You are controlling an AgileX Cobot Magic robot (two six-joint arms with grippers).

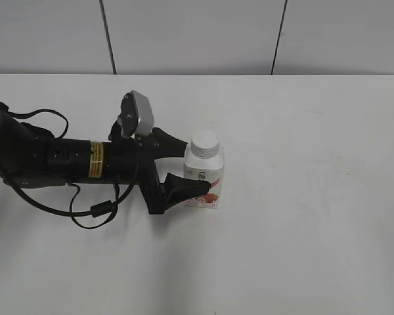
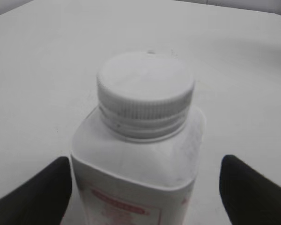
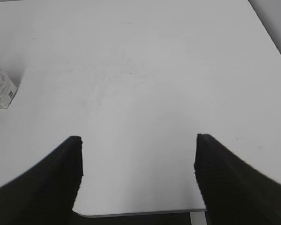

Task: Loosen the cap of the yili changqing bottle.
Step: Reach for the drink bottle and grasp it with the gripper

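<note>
The yili changqing bottle [image 1: 204, 176] stands upright on the white table, small and white with a pink-red fruit label. Its white ribbed cap [image 1: 205, 142] is on the neck. In the left wrist view the bottle [image 2: 140, 164] and the cap [image 2: 145, 91] fill the middle. My left gripper [image 1: 196, 168] is open and straddles the bottle's body below the cap. In the left wrist view [image 2: 145, 164] one finger lies against one side and a gap shows on the other. My right gripper [image 3: 138, 140] is open and empty over bare table. A corner of the bottle [image 3: 0, 86] shows at its far left.
The white table [image 1: 315, 197] ends at a pale panelled wall [image 1: 197, 33] at the back. In the right wrist view the table's front edge [image 3: 140, 213] lies just under the right gripper. The left arm's black cables [image 1: 92, 210] loop onto the table.
</note>
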